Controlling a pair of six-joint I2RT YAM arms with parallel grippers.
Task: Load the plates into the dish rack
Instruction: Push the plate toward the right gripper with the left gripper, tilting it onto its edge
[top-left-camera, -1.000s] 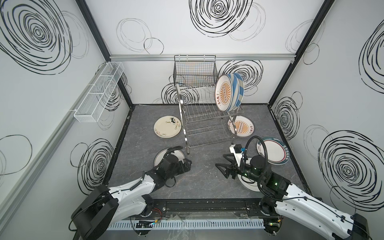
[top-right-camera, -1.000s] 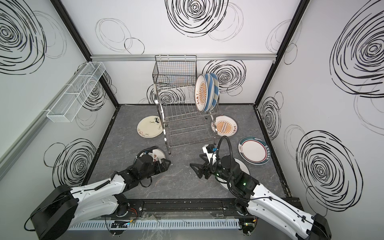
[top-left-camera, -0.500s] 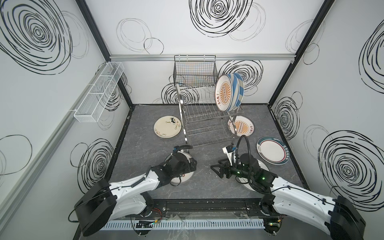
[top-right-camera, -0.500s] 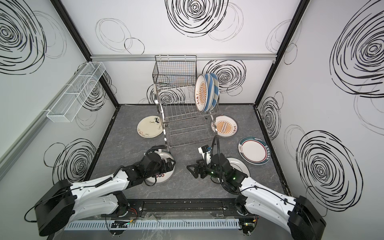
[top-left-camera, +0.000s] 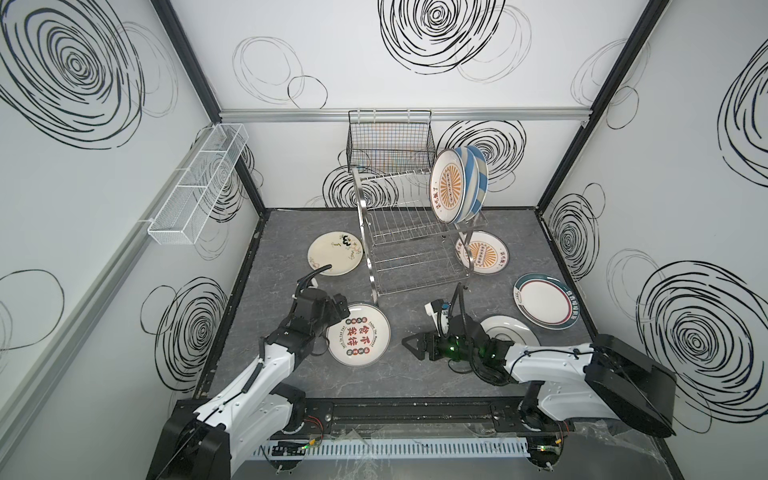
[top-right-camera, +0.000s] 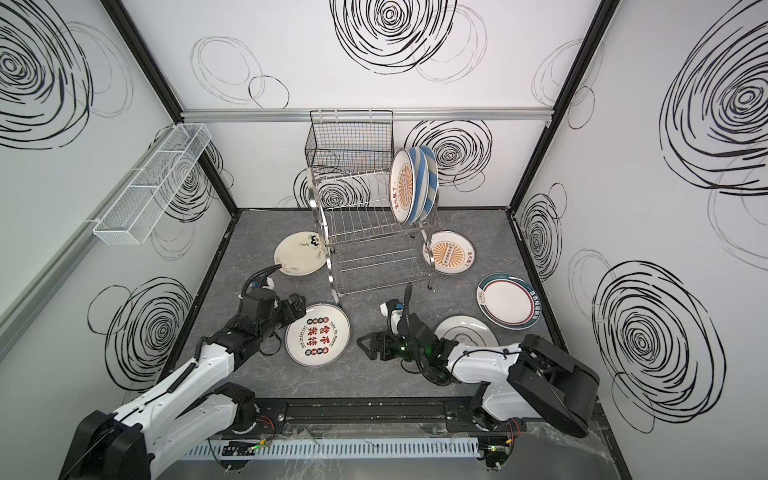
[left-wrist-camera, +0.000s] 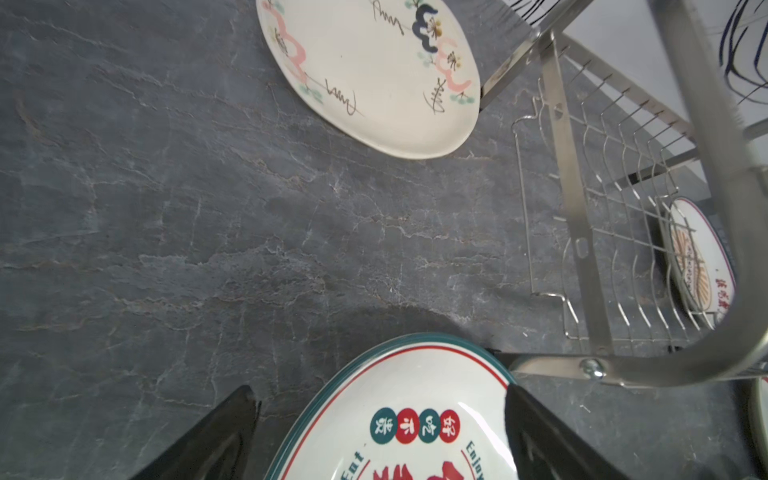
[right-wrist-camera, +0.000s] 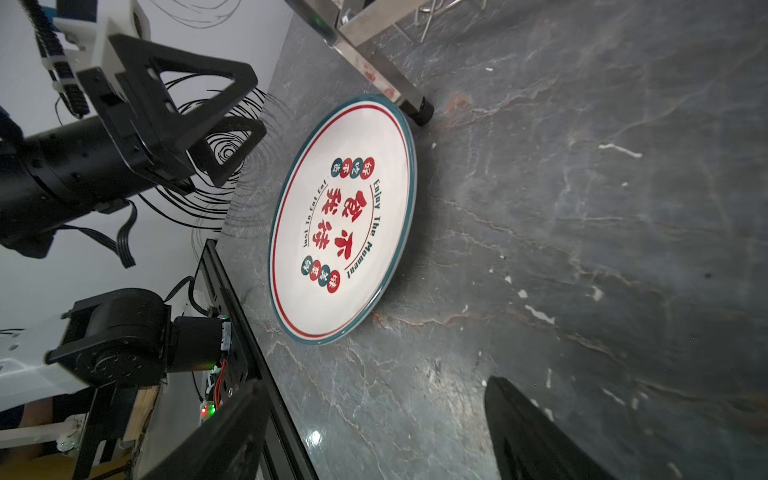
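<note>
Top views: right claw (top-left-camera: 409, 345) low, jaws spread, facing lettered plate (top-left-camera: 358, 340).

The right arm (top-left-camera: 548, 365) covers the near edge of the white plate (top-left-camera: 511, 330).

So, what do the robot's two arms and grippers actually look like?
The left arm and right arm have white shell links with black joints and bases. A ribbed black cable loops to a white camera mount on each wrist. The left gripper and right gripper have black fingers shaped as open triangles. A green light glows on the right wrist.
</note>
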